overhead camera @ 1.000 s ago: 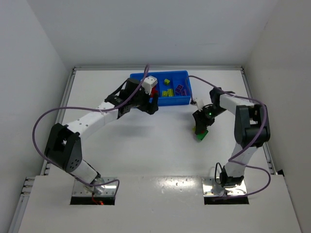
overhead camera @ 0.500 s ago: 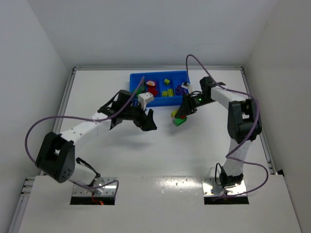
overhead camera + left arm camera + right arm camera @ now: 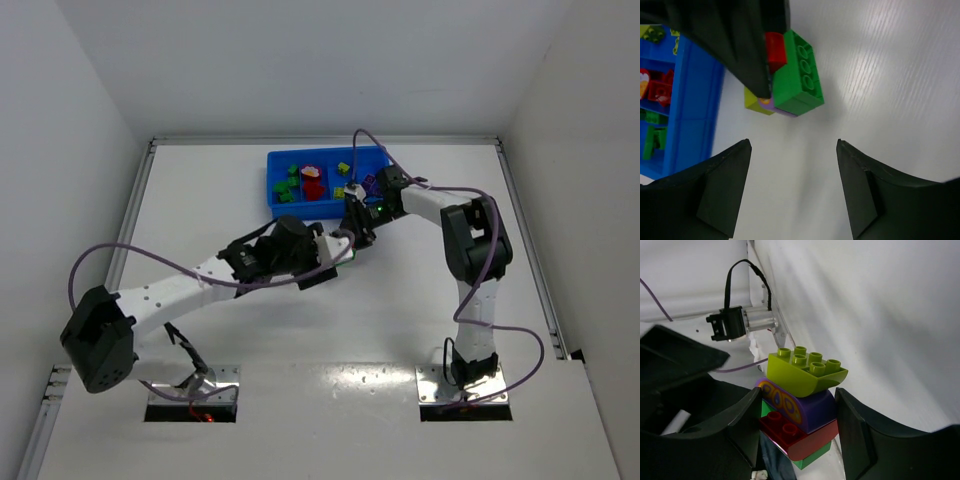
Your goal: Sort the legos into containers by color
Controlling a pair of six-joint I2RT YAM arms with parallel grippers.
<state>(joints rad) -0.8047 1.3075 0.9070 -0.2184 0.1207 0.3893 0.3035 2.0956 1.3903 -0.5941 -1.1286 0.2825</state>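
Observation:
A clump of legos [image 3: 801,405] is stacked lime-yellow on purple on red on green, and my right gripper [image 3: 797,412] is shut on its sides. In the top view the right gripper [image 3: 353,232] holds this clump [image 3: 350,254] just in front of the blue tray [image 3: 279,199]. My left gripper [image 3: 335,262] sits close beside it. The left wrist view shows the clump [image 3: 795,82] ahead of my left gripper [image 3: 792,147], which is open with only bare table between its fingers. The tray's containers hold green [image 3: 290,183], red [image 3: 314,186], yellow [image 3: 343,170] and purple [image 3: 371,183] legos.
The blue tray's near wall [image 3: 687,100] runs along the left of the left wrist view. The right arm's finger [image 3: 740,40] fills that view's top left. White walls enclose the table on three sides, and purple cables arch over both arms.
The right arm has carried the clump left, from the table's right side to just in front of the tray. The left arm has pulled back from the tray and turned its wrist.

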